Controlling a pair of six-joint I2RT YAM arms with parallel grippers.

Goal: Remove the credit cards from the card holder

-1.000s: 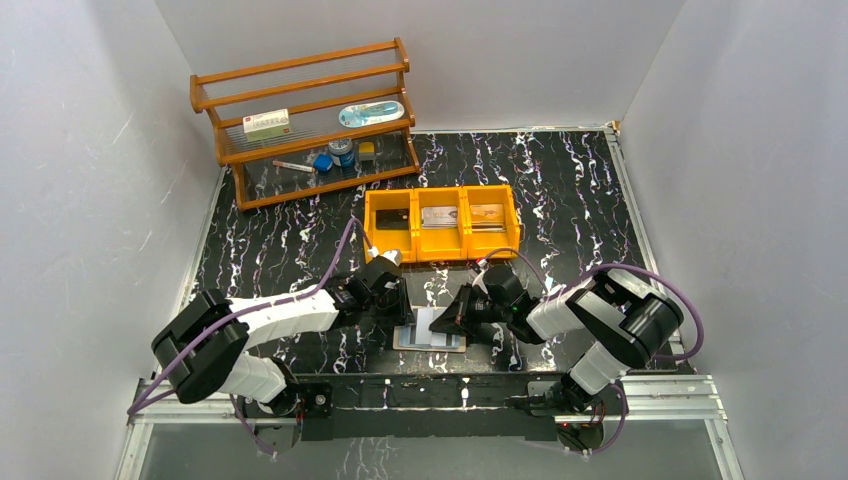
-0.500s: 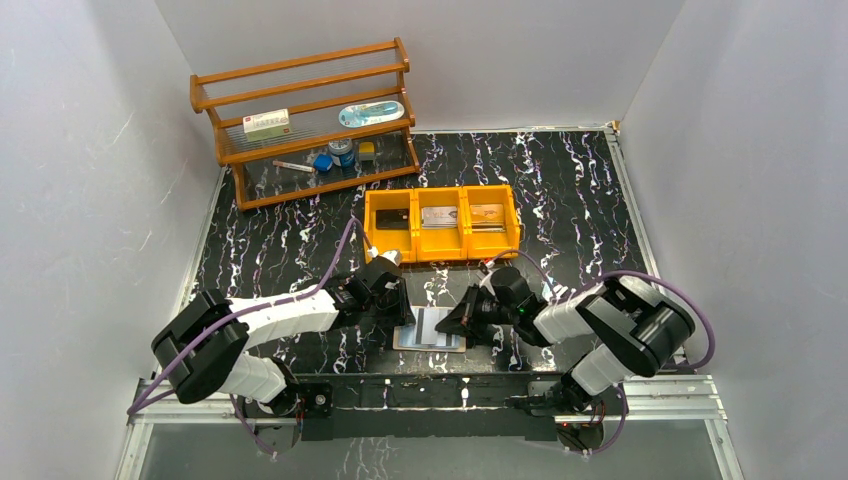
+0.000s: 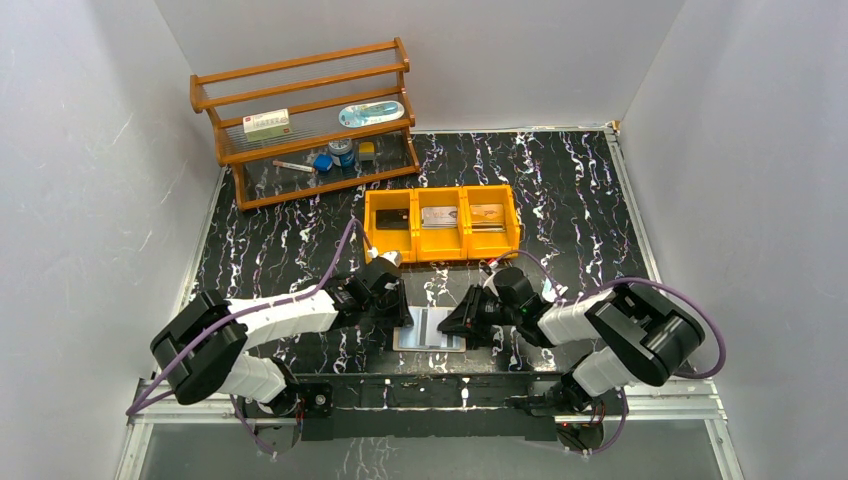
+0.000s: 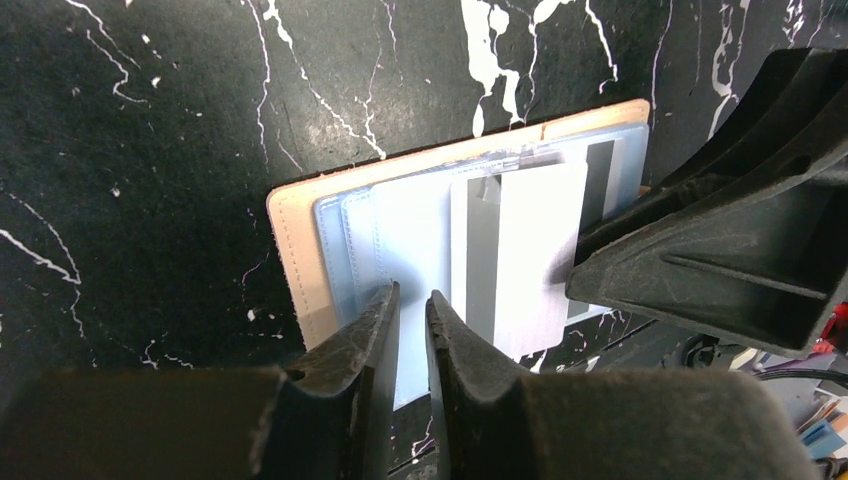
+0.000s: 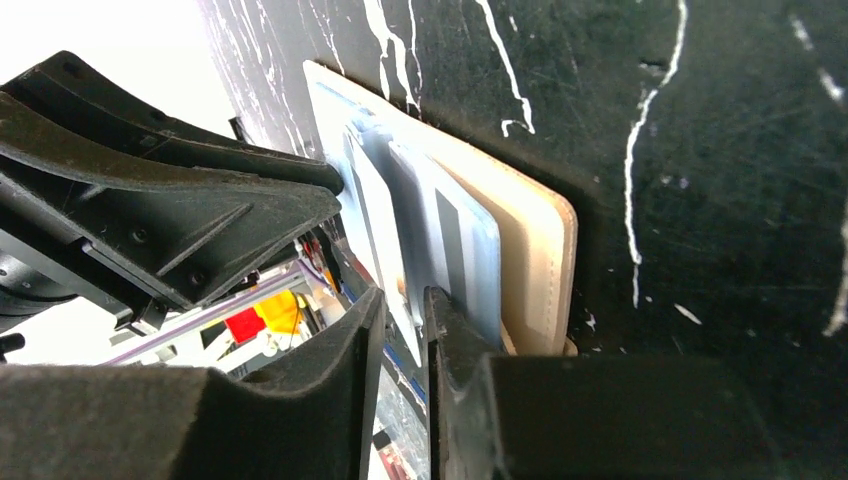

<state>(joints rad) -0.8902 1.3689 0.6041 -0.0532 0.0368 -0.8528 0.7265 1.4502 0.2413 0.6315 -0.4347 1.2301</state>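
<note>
Left jaws stood a narrow slit apart, tips down on the near edge of a pale blue pocket panel; can't tell if they pinched it. Right jaws were barely apart with a thin white card edge running into the gap; can't tell if that was a grip.

Both arms reached low and forward and angled inward. The left arm (image 3: 270, 318) came from the left and the right arm (image 3: 590, 318) from the right, elbows bent, and their black wrists nearly met over the card holder (image 3: 430, 340).

The desk (image 3: 570, 200) was black marble-look with white veins, glossy. A wooden rack (image 3: 300, 75), slatted, sat at the far left with small items on its shelves. A yellow bin (image 3: 440, 256), hard plastic with three compartments, sat mid-desk with flat cards inside.

The card holder lay open and flat near the front edge, between the two jaws. It had a tan stitched cover with rounded corners and shiny pale blue panels. The credit cards (image 4: 530, 260) still sat in its pockets, thin rectangles, white and grey-striped, overlapped and sticking out past the panel edge.
</note>
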